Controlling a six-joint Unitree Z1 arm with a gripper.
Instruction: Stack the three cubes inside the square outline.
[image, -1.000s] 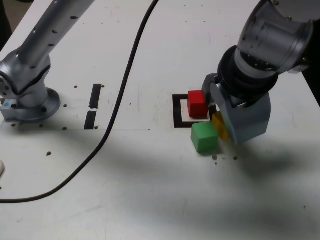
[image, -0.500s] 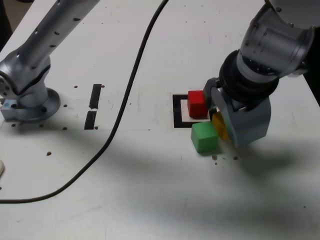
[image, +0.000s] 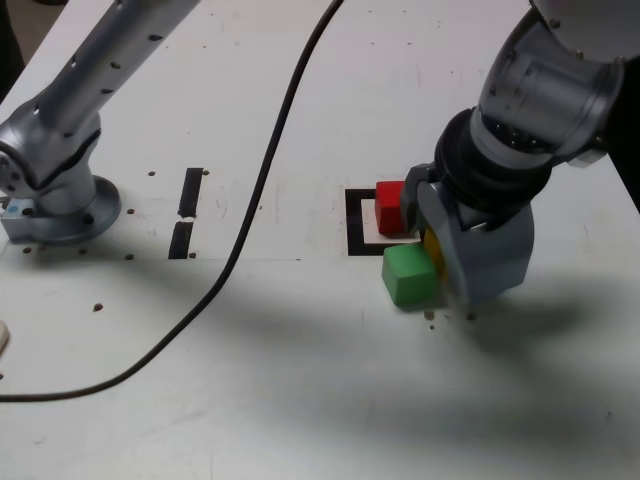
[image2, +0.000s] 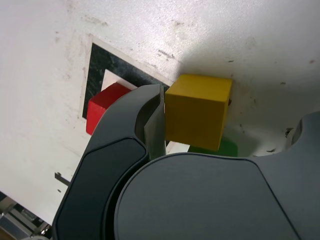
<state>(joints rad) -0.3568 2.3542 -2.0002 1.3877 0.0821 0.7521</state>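
Note:
The red cube sits inside the square outline of black tape. Just outside the outline's near edge rests the green cube. To its right in the exterior view is the yellow cube, mostly hidden there by the grey gripper body. My gripper is low over the table and open, straddling the yellow cube. One finger stands between the red and yellow cubes, right beside the yellow one. A gap shows on the cube's other side.
A black cable runs across the white table from the top to the exterior view's lower left. The arm's base stands at the left, with two short black tape strips beside it. Small holes dot the table.
The gripper has shifted slightly toward the exterior view's left and down, hiding more of the yellow cube. Its jaws have narrowed a little. The cubes have not moved.

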